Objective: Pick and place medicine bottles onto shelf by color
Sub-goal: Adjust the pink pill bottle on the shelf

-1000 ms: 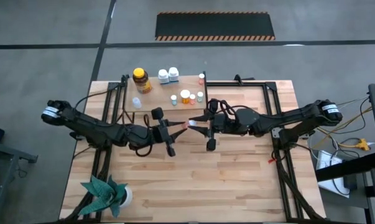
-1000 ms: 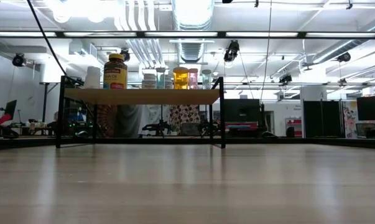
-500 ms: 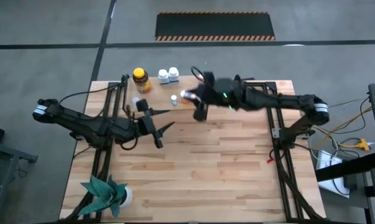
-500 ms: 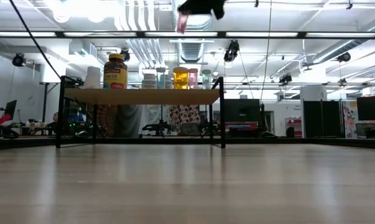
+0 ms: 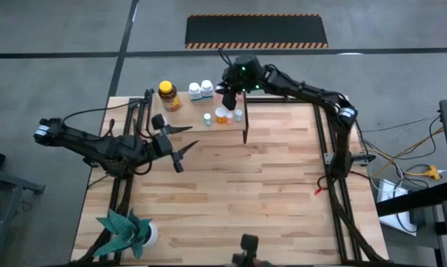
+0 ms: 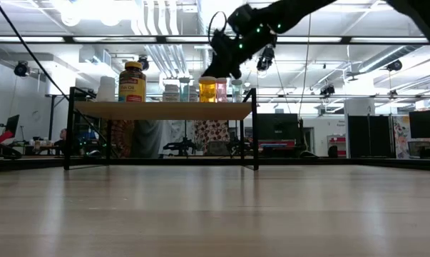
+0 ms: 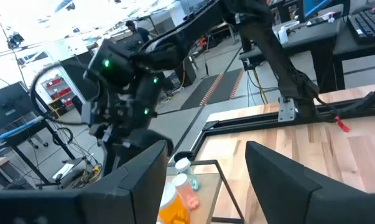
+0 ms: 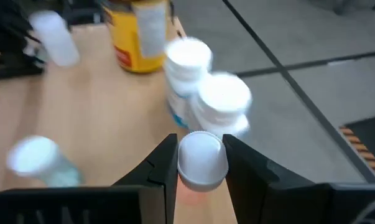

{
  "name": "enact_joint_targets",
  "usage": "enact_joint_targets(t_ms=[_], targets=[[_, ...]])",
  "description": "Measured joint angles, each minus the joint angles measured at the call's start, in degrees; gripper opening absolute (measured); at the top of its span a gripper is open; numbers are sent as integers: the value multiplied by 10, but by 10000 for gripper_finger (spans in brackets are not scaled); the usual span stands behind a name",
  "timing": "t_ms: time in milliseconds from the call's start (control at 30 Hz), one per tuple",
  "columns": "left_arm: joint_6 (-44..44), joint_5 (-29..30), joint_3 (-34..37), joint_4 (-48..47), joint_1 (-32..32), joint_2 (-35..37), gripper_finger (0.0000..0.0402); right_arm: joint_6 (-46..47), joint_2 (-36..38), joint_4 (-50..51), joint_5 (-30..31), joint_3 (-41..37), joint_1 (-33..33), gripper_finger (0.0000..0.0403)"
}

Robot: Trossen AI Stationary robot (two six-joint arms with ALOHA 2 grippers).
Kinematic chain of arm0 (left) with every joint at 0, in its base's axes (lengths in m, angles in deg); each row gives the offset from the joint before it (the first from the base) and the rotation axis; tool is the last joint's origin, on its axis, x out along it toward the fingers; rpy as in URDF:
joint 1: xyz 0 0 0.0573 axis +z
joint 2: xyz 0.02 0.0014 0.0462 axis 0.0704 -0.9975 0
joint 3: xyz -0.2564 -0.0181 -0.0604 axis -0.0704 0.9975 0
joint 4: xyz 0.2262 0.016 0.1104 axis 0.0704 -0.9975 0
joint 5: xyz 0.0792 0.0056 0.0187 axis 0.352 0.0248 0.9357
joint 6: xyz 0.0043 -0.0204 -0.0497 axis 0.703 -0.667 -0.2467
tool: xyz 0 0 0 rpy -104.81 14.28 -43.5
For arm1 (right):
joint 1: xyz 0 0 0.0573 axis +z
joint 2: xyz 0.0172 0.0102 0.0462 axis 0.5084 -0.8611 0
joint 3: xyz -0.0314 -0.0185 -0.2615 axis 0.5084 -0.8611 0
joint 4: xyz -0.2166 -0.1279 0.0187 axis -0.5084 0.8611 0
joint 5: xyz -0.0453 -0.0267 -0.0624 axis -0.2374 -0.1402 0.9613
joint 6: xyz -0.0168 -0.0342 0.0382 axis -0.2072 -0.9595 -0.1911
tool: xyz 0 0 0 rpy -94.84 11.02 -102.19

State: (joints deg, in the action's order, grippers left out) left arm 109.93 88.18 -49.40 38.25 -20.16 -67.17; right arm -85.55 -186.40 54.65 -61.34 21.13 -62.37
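Observation:
The shelf [image 5: 187,113] stands at the table's far edge, left of centre, and shows in the low view [image 6: 161,110]. On it stand an amber jar with a yellow lid [image 5: 167,96], two white bottles [image 5: 202,90] and several small bottles, one of them orange [image 5: 221,115]. My right gripper [image 5: 228,90] hangs over the shelf's far right part, shut on a small pink bottle with a white cap [image 8: 203,163]. My left gripper [image 5: 180,145] is open and empty above the table, just near of the shelf. My right gripper pinches the small bottle at its white cap [image 8: 203,155] between its two fingers [image 8: 164,168], one on each side. The fingers come from above, slanting down. The bottle is lifted clear above the shelf, its cap up and its pink body [image 8: 196,191] below the fingers.
A white pot with a green plant [image 5: 127,231] stands at the table's near left corner. Black frame rails [image 5: 327,141] run along the table's left and right sides. Bare wood lies across the table's middle and near part [image 5: 238,200].
My right gripper has moved lower from the table's middle and swung toward the far edge, carrying the pink bottle over the shelf. My left gripper has drawn back toward the table's left edge and a little toward the far edge.

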Motion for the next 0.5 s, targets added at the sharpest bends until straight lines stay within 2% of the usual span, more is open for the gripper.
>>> enact_joint_targets(t_ms=[167,500], targets=[[1,0,5,2,0,4,201,-24,-25,19,-3,22,-13,95],[2,0,9,1,0,4,201,-36,-27,58,-4,17,-8,95]])
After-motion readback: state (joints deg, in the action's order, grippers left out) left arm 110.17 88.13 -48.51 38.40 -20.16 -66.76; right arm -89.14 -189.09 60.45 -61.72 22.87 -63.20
